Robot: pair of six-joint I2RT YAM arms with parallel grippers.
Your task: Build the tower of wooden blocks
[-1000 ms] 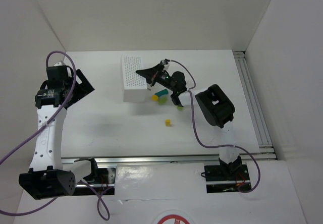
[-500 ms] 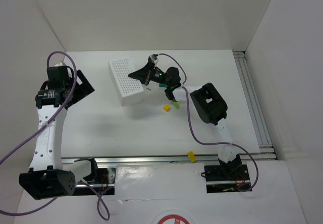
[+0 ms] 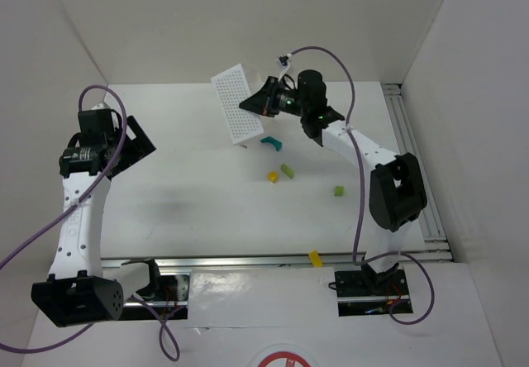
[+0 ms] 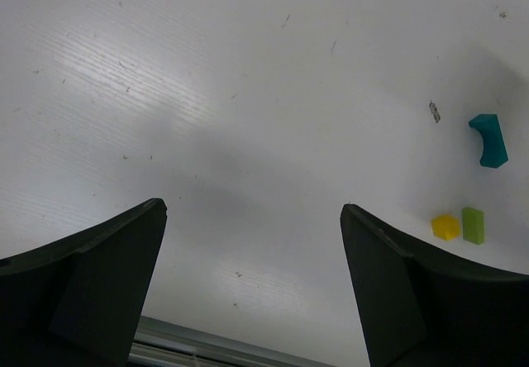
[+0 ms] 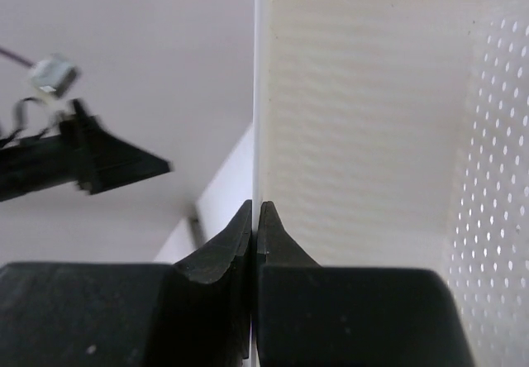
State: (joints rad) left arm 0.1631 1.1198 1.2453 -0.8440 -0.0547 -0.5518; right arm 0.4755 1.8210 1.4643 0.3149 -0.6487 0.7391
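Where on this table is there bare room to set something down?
Free: the wide stretch between the left arm and the yellow cube. Crowded: around the teal arch, lime post and tilted white tray.

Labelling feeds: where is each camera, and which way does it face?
Top external: above, behind the robot, looking down at the table; left arm, right arm show.
Left wrist: wrist-mounted, looks down at the table between its open left tool's fingers.
Right wrist: looks along its shut right tool pinching the white tray.
Shared: top and left wrist see the teal arch.
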